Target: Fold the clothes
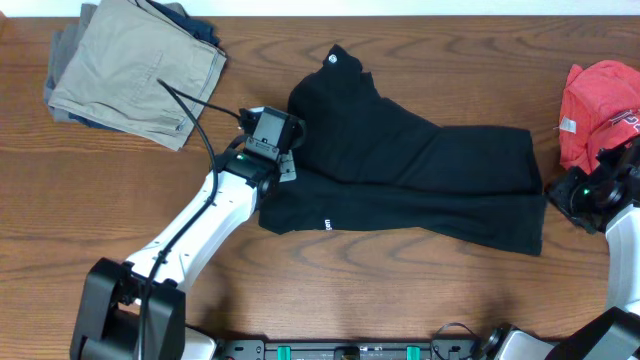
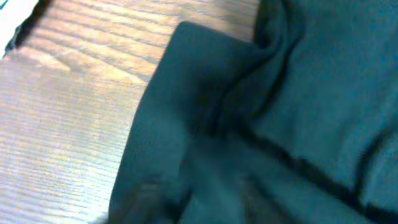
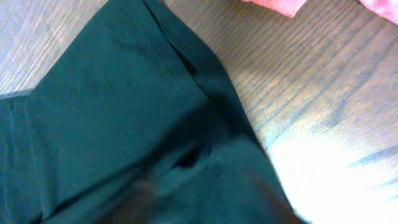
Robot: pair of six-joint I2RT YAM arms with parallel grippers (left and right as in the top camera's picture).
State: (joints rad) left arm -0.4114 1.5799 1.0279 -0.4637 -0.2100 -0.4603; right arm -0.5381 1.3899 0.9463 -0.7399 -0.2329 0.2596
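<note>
Half done at best: clothes (image 1: 430, 175) look loosely doubled, not compact. Left gripper (image 1: 286, 140) and right gripper (image 1: 570, 192) are both opening; you can't tell if either holds anything.

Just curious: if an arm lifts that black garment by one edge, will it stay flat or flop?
Probably flops: the black garment lies in soft creases and overlapping layers. Likely light, since the cloth looks thin. Pushed, it would probably bunch, not slide.

The garment (image 1: 430, 170) is showing plain black, carrying a small white round logo (image 1: 333, 60) and white lettering (image 1: 327, 224). The trousers (image 1: 130, 70) are showing khaki-tan, the T-shirt (image 1: 598, 95) is showing red, and the table (image 1: 420, 300) is displaying brown wood grain
</note>
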